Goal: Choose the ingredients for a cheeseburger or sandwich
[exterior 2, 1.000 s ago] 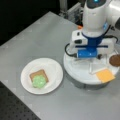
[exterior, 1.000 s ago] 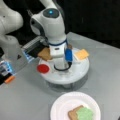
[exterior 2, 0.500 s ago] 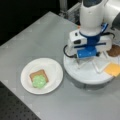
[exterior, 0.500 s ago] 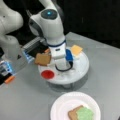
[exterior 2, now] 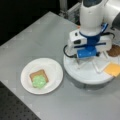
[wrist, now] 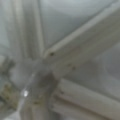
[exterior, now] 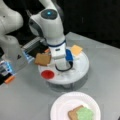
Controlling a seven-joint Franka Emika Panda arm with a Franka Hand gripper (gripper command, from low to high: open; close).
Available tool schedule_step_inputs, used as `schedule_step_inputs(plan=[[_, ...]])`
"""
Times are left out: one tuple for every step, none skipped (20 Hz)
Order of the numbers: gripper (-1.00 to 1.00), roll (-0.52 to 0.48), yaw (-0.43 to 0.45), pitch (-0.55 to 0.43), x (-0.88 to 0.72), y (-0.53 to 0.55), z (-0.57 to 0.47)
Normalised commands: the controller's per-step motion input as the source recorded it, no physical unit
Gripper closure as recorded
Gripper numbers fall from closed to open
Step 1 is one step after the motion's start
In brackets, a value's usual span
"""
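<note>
While my gripper (exterior: 62,65), its grip impossible to tell, hangs over the tray (exterior: 82,67), a low pass could scatter the cheese (exterior: 76,49).

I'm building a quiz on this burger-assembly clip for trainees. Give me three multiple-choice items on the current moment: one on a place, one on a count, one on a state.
1. Where does the green lettuce piece lie?
A. on the toast square on the paper plate
B. on the round tray
C. on the bare table

2. How many pieces lie on the paper plate?
A. none
B. two
C. four

3. Where is the gripper?
A. lifted high above the paper plate
B. parked off the table
C. down over the middle of the round tray

Answers: 1 A, the green piece rests on the toast square. 2 B, only toast and lettuce show there. 3 C, in both front views it stands low over the round tray, among the tomato disc and cheese square.
</note>
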Motion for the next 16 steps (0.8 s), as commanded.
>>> schedule_step_inputs(plan=[[-1.0, 0.13, 0.105, 0.006, -0.07, -0.17, 0.01], [-1.0, 0.13, 0.105, 0.006, -0.07, -0.17, 0.01], [-1.0, 0.13, 0.105, 0.006, -0.07, -0.17, 0.01], [-1.0, 0.13, 0.105, 0.006, -0.07, -0.17, 0.01], [-1.0, 0.13, 0.105, 0.006, -0.07, -0.17, 0.01], [-1.0, 0.13, 0.105, 0.006, -0.07, -0.17, 0.01], [-1.0, 0.13, 0.105, 0.006, -0.07, -0.17, 0.01], [-1.0, 0.13, 0.105, 0.006, -0.07, -0.17, 0.01], [-1.0, 0.13, 0.105, 0.006, -0.07, -0.17, 0.01], [-1.0, 0.13, 0.105, 0.006, -0.07, -0.17, 0.01], [-1.0, 0.13, 0.105, 0.006, -0.07, -0.17, 0.01], [-1.0, 0.13, 0.105, 0.006, -0.07, -0.17, 0.01], [-1.0, 0.13, 0.105, 0.006, -0.07, -0.17, 0.01], [-1.0, 0.13, 0.105, 0.006, -0.07, -0.17, 0.01], [-1.0, 0.13, 0.105, 0.006, -0.07, -0.17, 0.01], [-1.0, 0.13, 0.105, 0.006, -0.07, -0.17, 0.01]])
